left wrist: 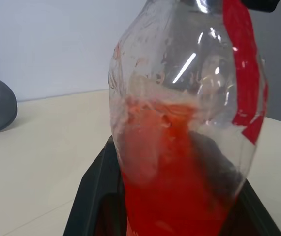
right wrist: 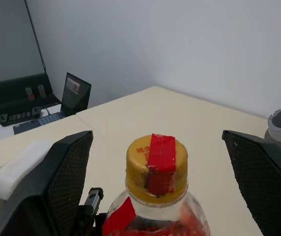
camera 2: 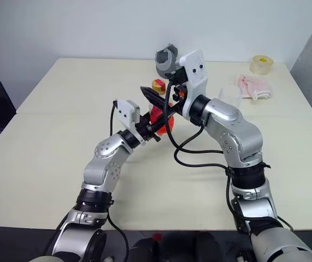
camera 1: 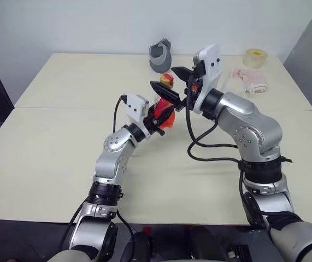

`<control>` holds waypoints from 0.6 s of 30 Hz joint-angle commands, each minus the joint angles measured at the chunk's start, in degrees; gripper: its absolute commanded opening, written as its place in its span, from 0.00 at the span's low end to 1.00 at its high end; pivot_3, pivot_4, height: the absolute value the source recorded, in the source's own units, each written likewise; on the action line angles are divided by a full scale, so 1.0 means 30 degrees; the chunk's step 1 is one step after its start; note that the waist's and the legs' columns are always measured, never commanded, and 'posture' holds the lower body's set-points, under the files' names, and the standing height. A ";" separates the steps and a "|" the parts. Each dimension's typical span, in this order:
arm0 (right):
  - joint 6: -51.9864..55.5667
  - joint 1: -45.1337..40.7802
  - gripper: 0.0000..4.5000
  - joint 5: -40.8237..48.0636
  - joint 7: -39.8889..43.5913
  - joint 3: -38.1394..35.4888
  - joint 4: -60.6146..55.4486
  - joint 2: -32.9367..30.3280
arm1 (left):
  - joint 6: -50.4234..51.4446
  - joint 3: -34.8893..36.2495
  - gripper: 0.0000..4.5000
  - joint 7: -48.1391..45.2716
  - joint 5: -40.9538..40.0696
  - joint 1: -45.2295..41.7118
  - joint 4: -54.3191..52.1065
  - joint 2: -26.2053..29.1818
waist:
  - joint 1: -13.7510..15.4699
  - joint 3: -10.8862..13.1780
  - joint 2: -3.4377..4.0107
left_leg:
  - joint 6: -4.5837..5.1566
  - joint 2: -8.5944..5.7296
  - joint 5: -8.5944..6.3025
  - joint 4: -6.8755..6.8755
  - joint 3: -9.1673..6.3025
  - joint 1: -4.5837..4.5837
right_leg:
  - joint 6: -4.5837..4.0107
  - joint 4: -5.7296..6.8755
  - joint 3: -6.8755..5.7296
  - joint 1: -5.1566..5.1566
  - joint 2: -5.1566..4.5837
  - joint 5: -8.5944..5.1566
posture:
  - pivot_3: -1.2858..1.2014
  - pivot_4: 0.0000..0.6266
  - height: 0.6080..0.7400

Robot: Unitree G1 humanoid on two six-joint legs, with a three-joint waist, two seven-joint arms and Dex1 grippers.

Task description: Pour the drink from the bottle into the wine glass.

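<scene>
Red-pink drink fills roughly the lower half of the bottle that your left pincer has clamped around the body, holding it upright above the cream desk, near the middle. In the left wrist view you see the clear plastic wall close up, a red label strip down one side, and the black fingers pressed against it low on either side.

Your right pincer sits over the top of the bottle with its jaws wide apart. In the right wrist view the yellow-orange cap, with a patch of red tape across it, stands between the two black fingers, and neither finger touches it. The cap is on the neck.

Toward the far edge of the desk you have a grey object, a roll of tape and a pale pink cloth. A clear cup-like thing stands just beside the cloth; you cannot tell from here whether it is the wine glass.
</scene>
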 commanded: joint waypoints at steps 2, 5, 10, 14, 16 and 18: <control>-0.0329 -0.0430 1.00 0.0086 -0.0144 -0.0391 -0.0259 0.0225 | -0.0412 0.0032 0.29 -0.0092 -0.0083 -0.0009 -0.1153 0.0070 | -0.0027 0.0000 0.0000 | 0.0001 0.0001 0.0000 0.0000 -0.0001 0.0000 | -0.0001 0.0005 0.0001 0.0000 0.0000 0.0000 | 0.52 0.24 1.00; -0.0446 -0.0484 0.92 0.0127 0.0041 -0.0313 -0.0148 0.0243 | -0.0273 0.0032 0.29 -0.0113 -0.0116 0.0244 -0.1518 0.0183 | -0.0110 0.0000 0.0000 | 0.0000 0.0001 0.0000 0.0001 0.0001 0.0001 | -0.0001 0.0011 0.0002 0.0000 0.0000 0.0000 | 0.52 0.24 1.00; -0.0667 -0.0552 0.58 0.0088 0.0339 -0.0227 0.0075 0.0203 | 0.0012 0.0096 0.29 -0.0210 -0.0214 0.0488 -0.2016 0.0474 | -0.0202 0.0000 0.0000 | 0.0001 0.0003 0.0000 0.0004 -0.0001 0.0003 | -0.0001 0.0025 0.0002 0.0000 0.0000 0.0001 | 0.52 0.24 1.00; -0.0971 -0.0608 0.27 0.0070 0.1002 -0.0093 0.0298 0.0030 | 0.0535 0.0211 0.29 -0.0319 -0.0483 0.0526 -0.2629 0.0877 | -0.0239 0.0000 0.0000 | 0.0003 0.0002 0.0000 0.0016 -0.0003 0.0008 | -0.0001 0.0054 0.0000 -0.0001 0.0001 0.0000 | 0.52 0.24 1.00; -0.0989 -0.0646 0.27 0.0142 0.1319 -0.0072 0.0388 -0.0022 | 0.0850 0.0168 0.29 -0.0489 -0.0660 0.0590 -0.3078 0.1064 | -0.0256 0.0000 0.0000 | 0.0005 0.0001 0.0001 0.0027 -0.0002 0.0010 | -0.0001 0.0071 0.0002 -0.0001 0.0002 0.0000 | 0.52 0.24 1.00; -0.0992 -0.0713 0.27 0.0393 0.2011 0.0002 0.0447 -0.0135 | 0.1308 0.0134 0.29 -0.0667 -0.0923 0.0767 -0.3801 0.1293 | -0.0269 0.0000 0.0000 | 0.0006 0.0001 0.0002 0.0029 -0.0002 0.0018 | -0.0001 0.0087 0.0004 -0.0001 0.0004 0.0000 | 0.52 0.24 1.00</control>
